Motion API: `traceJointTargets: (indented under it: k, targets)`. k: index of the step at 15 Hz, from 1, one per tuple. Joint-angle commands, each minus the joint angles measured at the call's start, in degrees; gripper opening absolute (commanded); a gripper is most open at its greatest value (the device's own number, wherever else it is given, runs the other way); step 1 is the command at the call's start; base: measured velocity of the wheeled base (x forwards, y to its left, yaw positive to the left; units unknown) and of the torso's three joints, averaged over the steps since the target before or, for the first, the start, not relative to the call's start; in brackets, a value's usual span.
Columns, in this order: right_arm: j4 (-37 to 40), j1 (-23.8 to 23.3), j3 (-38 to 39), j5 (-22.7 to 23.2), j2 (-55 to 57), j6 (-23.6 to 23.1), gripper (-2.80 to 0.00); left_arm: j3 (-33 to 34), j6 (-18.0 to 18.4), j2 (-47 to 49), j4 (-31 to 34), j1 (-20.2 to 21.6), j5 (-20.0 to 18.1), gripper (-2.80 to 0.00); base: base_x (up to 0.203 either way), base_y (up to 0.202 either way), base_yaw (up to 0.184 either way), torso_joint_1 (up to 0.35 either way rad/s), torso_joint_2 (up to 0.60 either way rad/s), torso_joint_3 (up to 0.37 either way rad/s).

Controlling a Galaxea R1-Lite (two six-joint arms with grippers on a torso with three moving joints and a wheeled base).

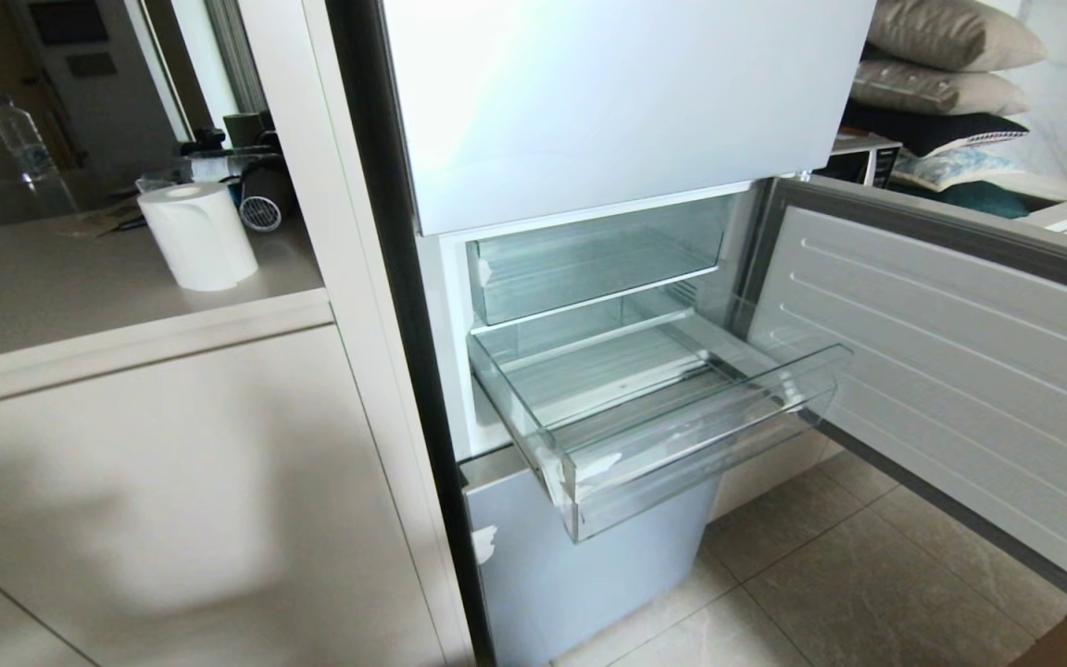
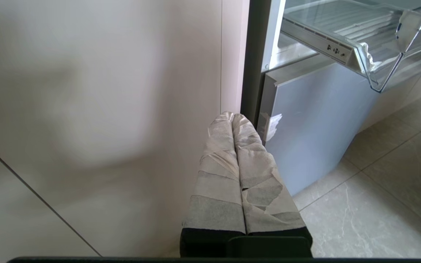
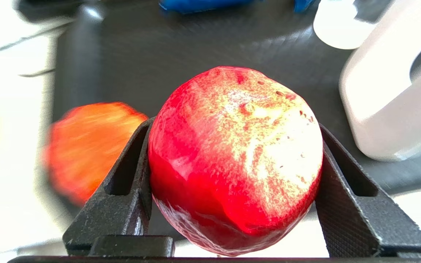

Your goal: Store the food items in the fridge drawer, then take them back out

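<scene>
Right wrist view: round, glossy red fruit with a pale speckled patch (image 3: 234,160) wedged between the two black ribbed fingers (image 3: 122,197) of the right gripper (image 3: 232,175), one finger pressed to each flank, clamped on it. No clear long axis on the fruit; speckled patch turned toward the camera, stem end not made out. Beside it, apart from the fingers, a second blurred orange-red fruit (image 3: 86,149) on a dark flat surface (image 3: 166,54). Near that, a white moulded part (image 3: 389,95) and something blue (image 3: 196,4) at the far edge.

Head view: neither arm visible. Wide, shallow, clear plastic fridge drawer (image 1: 682,435) pulled out level from the open fridge, long axis across the opening, white tape scraps (image 1: 589,463) at its front corner, nothing seen inside. Above it a second clear bin (image 1: 589,259), pushed in, also bare. Fridge door with ribbed white lining (image 1: 960,371) swung open to the right. White paper roll (image 1: 198,236) upright on the beige counter (image 1: 80,296) to the left.

Left wrist view: left gripper (image 2: 234,120), tape-wrapped fingers pressed together, low before the cabinet side, beneath the drawer's level.
</scene>
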Motion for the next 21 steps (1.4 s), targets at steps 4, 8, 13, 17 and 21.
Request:
traceJointTargets:
  k: [4,8,13,17,21]
  targets:
    - [0.6,0.8,17.4,3.2,-31.2,-0.1,-2.8,0.0,0.0,0.1,0.0,0.0,0.0,-2.8,0.0,0.0,0.0,0.0,0.0,0.0]
    - [2.5,18.9,27.8,5.9,-46.9,0.0,-2.8,0.0,0.0,0.1,0.0,0.0,0.0,-2.8,0.0,0.0,0.0,0.0,0.0,0.0]
    - [14.6,60.2,28.7,5.8,-55.7,2.0,-2.8,0.0,0.0,0.1,0.0,0.0,0.0,-2.8,0.0,0.0,0.0,0.0,0.0,0.0]
    - [20.9,91.6,19.9,-4.5,-45.6,8.9,-2.8,0.0,0.0,0.1,0.0,0.0,0.0,-2.8,0.0,0.0,0.0,0.0,0.0,0.0]
    - [23.0,95.8,0.4,-9.5,-24.0,12.2,-2.8,0.0,0.0,0.1,0.0,0.0,0.0,-2.8,0.0,0.0,0.0,0.0,0.0,0.0]
